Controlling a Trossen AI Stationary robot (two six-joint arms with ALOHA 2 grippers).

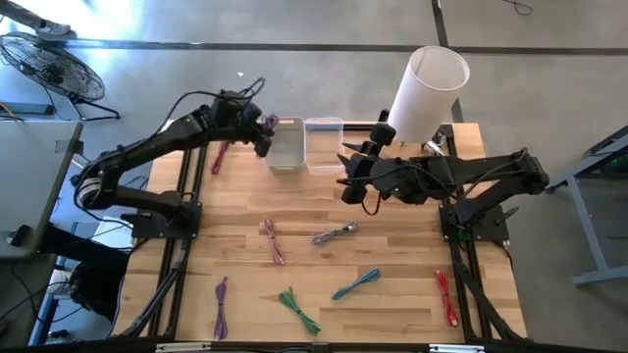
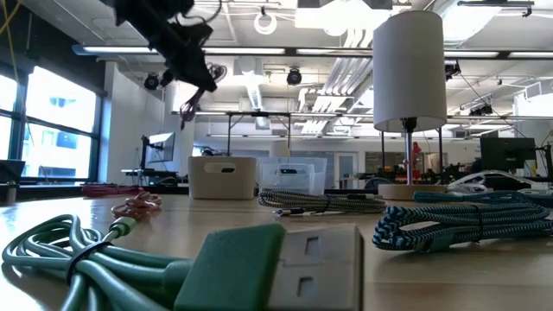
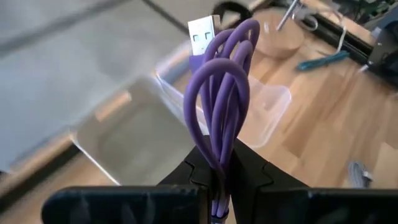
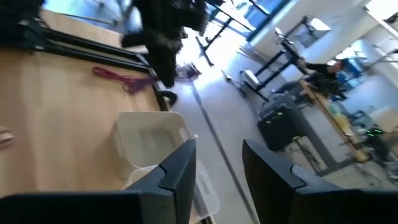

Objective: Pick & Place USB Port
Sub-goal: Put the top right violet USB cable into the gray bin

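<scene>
My left gripper (image 1: 261, 133) is shut on a coiled purple USB cable (image 3: 221, 106), held in the air at the far left edge of the grey bin (image 1: 285, 147). The cable's white USB plug (image 3: 202, 34) sticks out past the loops. In the low view the gripper (image 2: 186, 60) is high above the grey bin (image 2: 223, 177), with the cable (image 2: 188, 108) dangling. A clear bin (image 1: 324, 144) stands to the right of the grey one. My right gripper (image 1: 350, 176) hovers open, right of the clear bin, touching nothing. My left gripper pinches the purple cable bundle between its two fingers (image 3: 199, 171), across several looped strands at one end of the coil (image 3: 219, 163). The cable is lifted clear of the table. Its loops and plug extend beyond the fingertips over the bins.
A white lamp (image 1: 427, 88) stands at the far right. Loose cables lie on the wood: maroon (image 1: 218, 157), pink (image 1: 275, 240), grey braided (image 1: 336, 232), blue (image 1: 355, 284), green (image 1: 299, 309), purple (image 1: 221, 304), red (image 1: 446, 294). The green plug (image 2: 259, 268) fills the low view's foreground.
</scene>
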